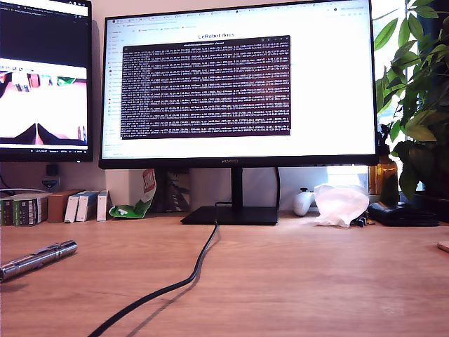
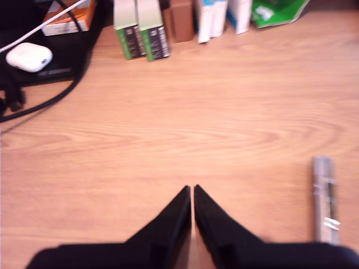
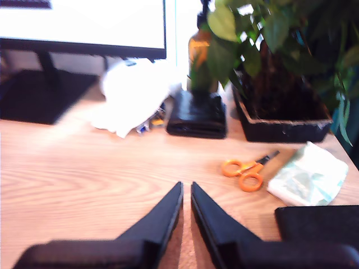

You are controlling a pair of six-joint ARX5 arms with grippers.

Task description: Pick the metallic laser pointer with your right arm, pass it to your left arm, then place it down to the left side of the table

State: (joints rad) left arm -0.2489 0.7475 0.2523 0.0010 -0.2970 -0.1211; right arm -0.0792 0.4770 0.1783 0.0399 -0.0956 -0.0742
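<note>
Wooden table [image 1: 295, 281], metallic laser pointer [image 1: 36, 259] cut off at exterior view's left, both hands clenched, empty.

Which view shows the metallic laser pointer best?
The exterior view: the metallic laser pointer lies on the table at that view's left, sharp, its segmented barrel visible. The first wrist view shows it blurred, partly cut off. The second wrist view does not show it.

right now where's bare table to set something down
Bare wood lies between the black cable and the white bag, and ahead of my first gripper up to the small boxes. It is crowded by the plant pot, around the orange scissors.
</note>
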